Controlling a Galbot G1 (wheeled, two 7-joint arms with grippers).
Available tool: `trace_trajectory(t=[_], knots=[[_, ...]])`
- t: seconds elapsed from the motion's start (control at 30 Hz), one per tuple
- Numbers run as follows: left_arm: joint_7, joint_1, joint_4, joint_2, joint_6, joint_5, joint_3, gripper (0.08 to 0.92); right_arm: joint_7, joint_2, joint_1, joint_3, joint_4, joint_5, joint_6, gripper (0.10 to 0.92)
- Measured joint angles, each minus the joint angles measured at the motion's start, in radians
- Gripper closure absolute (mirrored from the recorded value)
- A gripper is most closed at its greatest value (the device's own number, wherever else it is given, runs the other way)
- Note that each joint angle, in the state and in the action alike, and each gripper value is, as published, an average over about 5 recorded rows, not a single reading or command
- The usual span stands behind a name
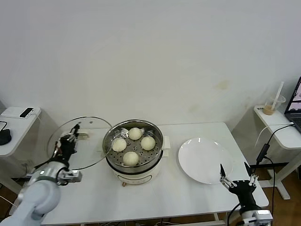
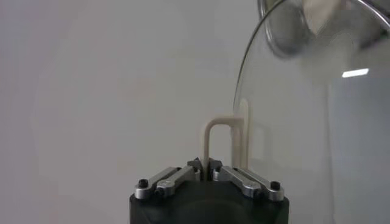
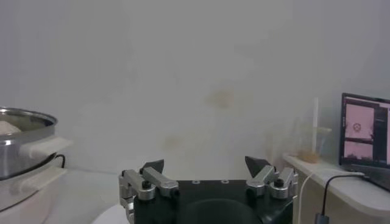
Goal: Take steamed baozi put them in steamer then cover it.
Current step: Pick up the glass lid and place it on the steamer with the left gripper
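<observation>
Glass catches the eye first: the cover [image 1: 77,143], a clear lid with a metal rim, is held tilted above the counter [image 1: 155,197] near its left edge, just beside the steamer [image 1: 134,150] and not yet over it. The left pincer [image 1: 70,139] is clamped shut on the cover's cream bar handle [image 2: 222,143], which the left wrist view shows pinched between the closed fingertips. Gripping by the handle keeps the pincer clear of the glass and lets the lid hang free to be levelled; it looks ready to be carried across and lowered onto the pot.

All four steamed baozi [image 1: 134,145] already sit on the perforated tray inside the steamer, which stands at the middle of the counter, so by my reading only the covering remains.

The right pincer [image 1: 237,181] waits near the counter's front right corner with its jaws spread wide and nothing between them. Just beside it, toward the steamer, lies a bare white plate [image 1: 204,160].

Nothing stands between lid and pot; the steamer's near rim and side handle are the only things the tilted cover's lower edge might clip. Off the counter, a side table on the right carries a drink cup [image 1: 274,104] and a laptop [image 1: 295,101], both well apart from the work.
</observation>
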Motion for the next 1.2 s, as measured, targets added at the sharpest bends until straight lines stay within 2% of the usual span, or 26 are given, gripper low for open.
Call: trace_trajectory(t=[0.2,0.53,1.2], knots=[[0.046,-0.129,0.009,-0.038,0.069,0.025,0.145,0.856,-0.001,0.023,0.014,-0.022,-0.019,-0.039,0.001,0.203],[0.1,-0.297,0.061,-0.148,0.135,0.078,0.329,0.856,-0.003,0.052,0.026,-0.051,-0.038,-0.092,0.005,0.203],[0.134,-0.335,0.155,-0.321,0.147,0.235,0.422,0.856,0.0,0.08,0.035,-0.086,-0.061,-0.144,0.021,0.203]])
